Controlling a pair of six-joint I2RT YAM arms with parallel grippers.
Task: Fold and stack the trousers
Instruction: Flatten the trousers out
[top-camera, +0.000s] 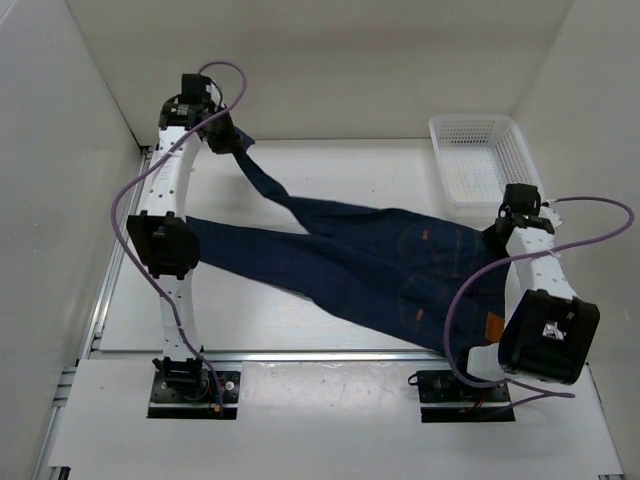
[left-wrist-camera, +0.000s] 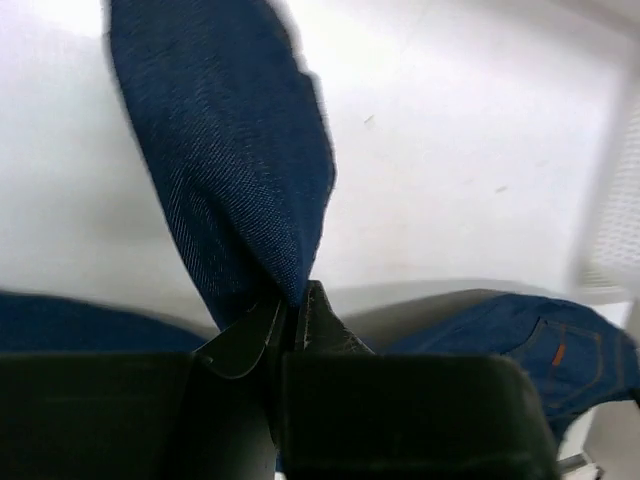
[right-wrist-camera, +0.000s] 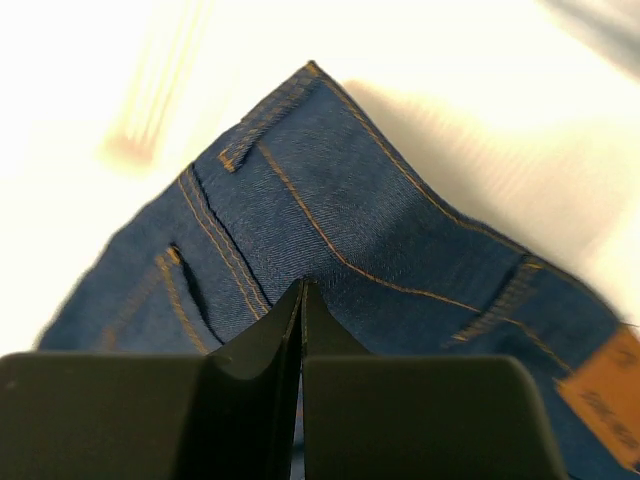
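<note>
The dark blue trousers (top-camera: 350, 265) lie across the table, waist at the right and legs reaching left. My left gripper (top-camera: 238, 143) is at the far left, shut on one leg's end, which rises off the table toward it. The left wrist view shows that leg (left-wrist-camera: 230, 150) hanging from the closed left gripper (left-wrist-camera: 297, 300). My right gripper (top-camera: 497, 232) is at the waist's far edge. In the right wrist view the right gripper (right-wrist-camera: 303, 288) is shut, pinching the denim (right-wrist-camera: 350, 190) by the orange-stitched waistband, which peaks upward. A brown patch (right-wrist-camera: 605, 385) shows at the right.
A white mesh basket (top-camera: 480, 150) stands at the back right, just beyond my right gripper. The other leg (top-camera: 230, 245) lies flat, passing under my left arm (top-camera: 165, 245). White walls enclose the table on three sides.
</note>
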